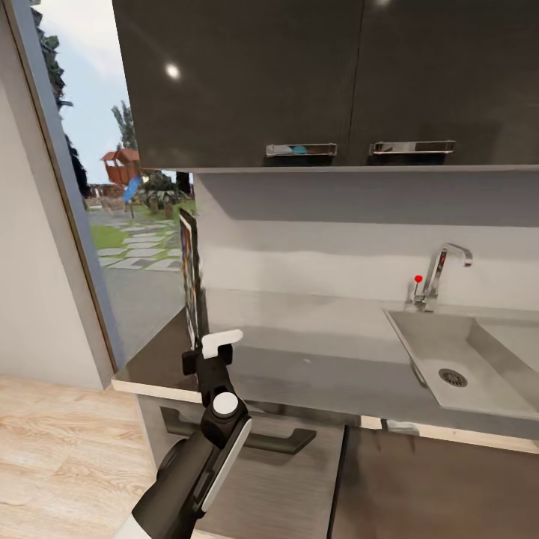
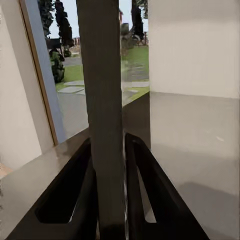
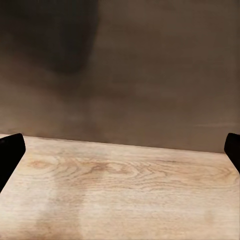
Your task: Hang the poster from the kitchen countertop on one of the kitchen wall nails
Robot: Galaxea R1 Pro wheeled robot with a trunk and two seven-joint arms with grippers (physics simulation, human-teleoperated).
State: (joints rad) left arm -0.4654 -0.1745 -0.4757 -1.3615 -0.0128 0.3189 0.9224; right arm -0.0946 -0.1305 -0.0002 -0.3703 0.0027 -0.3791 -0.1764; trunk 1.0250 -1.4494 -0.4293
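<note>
Grey matte bench [image 1: 314, 329] is running across the head view, with dark wood-grain cabinet fronts [image 1: 299, 479] below and glossy dark wall cabinets [image 1: 314, 75] overhead. Sink [image 1: 479, 359] is sitting in the bench's right part, chrome tap [image 1: 442, 273] behind it. Pale wood floor [image 1: 60, 442] is showing at the left, next to a tall window [image 1: 112, 187] onto a garden.

Poster [image 1: 190, 281] is standing upright and edge-on at the bench's left end, near the window. Left pincer [image 1: 201, 358] is clamping its lower edge; in the left wrist view both black fingers [image 2: 140, 185] are pressing against the thin panel [image 2: 104, 115] from either side.

Right pincer [image 3: 120, 150] is hanging released, its tips spread wide at the frame's sides, over the wood floor [image 3: 120, 195] in front of a dark cabinet face [image 3: 120, 70].
</note>
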